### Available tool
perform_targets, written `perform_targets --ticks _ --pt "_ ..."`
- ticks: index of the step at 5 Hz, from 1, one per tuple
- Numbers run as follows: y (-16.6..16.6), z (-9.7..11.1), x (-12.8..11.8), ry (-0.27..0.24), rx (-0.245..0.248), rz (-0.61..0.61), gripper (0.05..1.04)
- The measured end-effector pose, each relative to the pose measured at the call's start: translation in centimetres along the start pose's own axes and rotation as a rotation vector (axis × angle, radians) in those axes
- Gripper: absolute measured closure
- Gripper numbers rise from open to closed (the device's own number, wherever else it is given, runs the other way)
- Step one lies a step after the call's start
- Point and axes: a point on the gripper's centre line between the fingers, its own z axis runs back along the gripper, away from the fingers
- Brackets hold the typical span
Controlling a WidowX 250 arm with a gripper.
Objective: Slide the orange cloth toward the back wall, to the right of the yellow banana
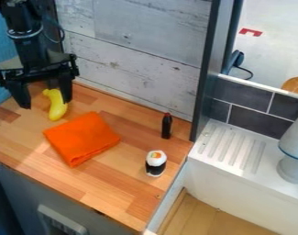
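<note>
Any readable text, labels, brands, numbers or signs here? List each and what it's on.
None that I can read.
Small dark bottle with red cap: any label too small to read.
Red angular mark, upper right: no legible letters.
Folded orange cloth, yellow banana-shaped object: no print visible.

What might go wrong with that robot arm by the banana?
The gripper hangs open by the banana, one finger near it, so a small shift might knock it. The orange cloth lies close to the banana and might get dragged along. The dark bottle stands upright and narrow; a sweep that way could tip it.
</note>
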Motion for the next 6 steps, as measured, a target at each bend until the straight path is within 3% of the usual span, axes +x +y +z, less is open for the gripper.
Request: perform_targets --ticks 1,3,4,5,6 --pt "0.1 -0.8 -0.3 0.026 0.011 -0.005 0.083" --pt "0.2 -5.1 0.2 0.067 0.004 -0.273 0.083" --pt "-0.5 -6.8 1.6 0.042 -0.032 -0.501 0.083" --pt "-1.2 -8.0 2.4 0.005 -0.004 -0.591 0.083" --pt "-2.0 -8.5 2.7 -0.029 0.037 -0.608 0.083"
